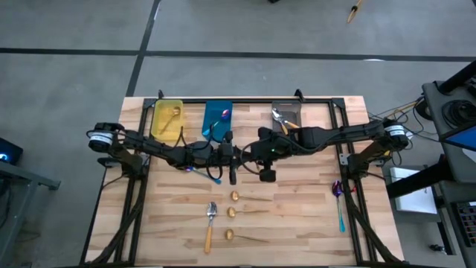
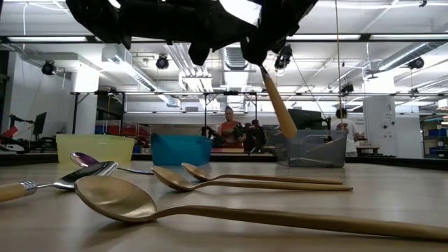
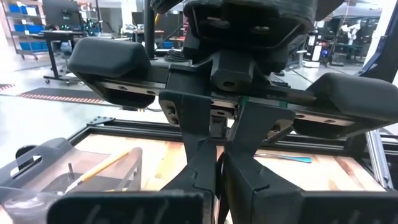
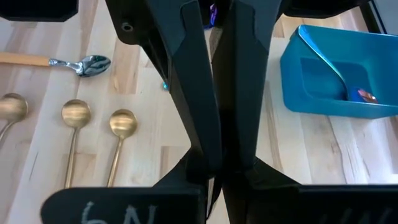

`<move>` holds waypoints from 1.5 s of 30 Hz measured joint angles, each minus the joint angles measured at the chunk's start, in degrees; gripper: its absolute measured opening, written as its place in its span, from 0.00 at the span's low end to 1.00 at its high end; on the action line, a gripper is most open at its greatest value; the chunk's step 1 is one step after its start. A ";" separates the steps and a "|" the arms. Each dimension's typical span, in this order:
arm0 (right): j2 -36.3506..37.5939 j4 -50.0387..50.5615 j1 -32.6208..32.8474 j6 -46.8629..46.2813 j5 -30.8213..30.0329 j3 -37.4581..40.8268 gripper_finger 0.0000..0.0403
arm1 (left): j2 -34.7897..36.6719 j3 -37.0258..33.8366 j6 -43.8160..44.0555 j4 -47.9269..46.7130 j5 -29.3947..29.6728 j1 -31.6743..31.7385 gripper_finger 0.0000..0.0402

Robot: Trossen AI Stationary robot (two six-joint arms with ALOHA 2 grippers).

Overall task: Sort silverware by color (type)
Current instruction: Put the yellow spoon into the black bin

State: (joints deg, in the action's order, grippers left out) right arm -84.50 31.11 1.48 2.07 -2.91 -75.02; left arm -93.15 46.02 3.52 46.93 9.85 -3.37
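Note:
My left gripper and right gripper meet tip to tip above the middle of the table, both shut. In the low view an orange-handled spoon hangs slanting below the dark fingers. Three gold spoons and a silver spoon with an orange handle lie flat on the near half of the table. One purple, teal-handled spoon lies under the left arm, and another lies near the right edge. My right gripper is shut on the metal neck above the spoon's orange handle, its fingers slanting down from the table's right. The handle hangs below, tilted, with its rounded free end clear of the table. My left gripper is shut, level from the table's left. Both grippers' fingers hide the place where they meet, so whether it has any part of the spoon cannot be told.
Along the far edge stand a yellow bin with a gold spoon, a blue bin with a purple spoon, and a grey bin with two orange-handled spoons. Black frame rails run along both sides of the table.

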 joint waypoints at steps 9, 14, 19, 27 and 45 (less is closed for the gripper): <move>-0.68 -0.56 0.04 1.25 0.05 0.00 0.03 | 1.00 -0.04 0.12 -0.98 0.28 -0.82 0.00; -0.77 -0.82 0.04 1.81 -0.16 0.00 0.03 | 1.86 -0.11 0.34 -1.67 0.09 -0.84 0.01; -0.47 0.34 -0.01 1.97 -0.75 0.14 0.03 | 4.14 0.00 -0.52 -0.47 -0.06 -0.86 0.10; 0.11 4.59 0.01 1.95 -4.11 0.20 0.02 | 10.55 -1.35 -5.29 -8.76 -0.33 -0.86 0.26; 5.17 -0.09 0.00 8.33 -4.36 -4.92 0.03 | -7.03 -13.77 4.60 24.87 -0.36 -1.09 0.43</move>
State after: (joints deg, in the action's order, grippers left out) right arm -79.33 31.03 1.48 10.40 -7.27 -79.94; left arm -100.19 32.25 8.12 71.79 9.49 -4.46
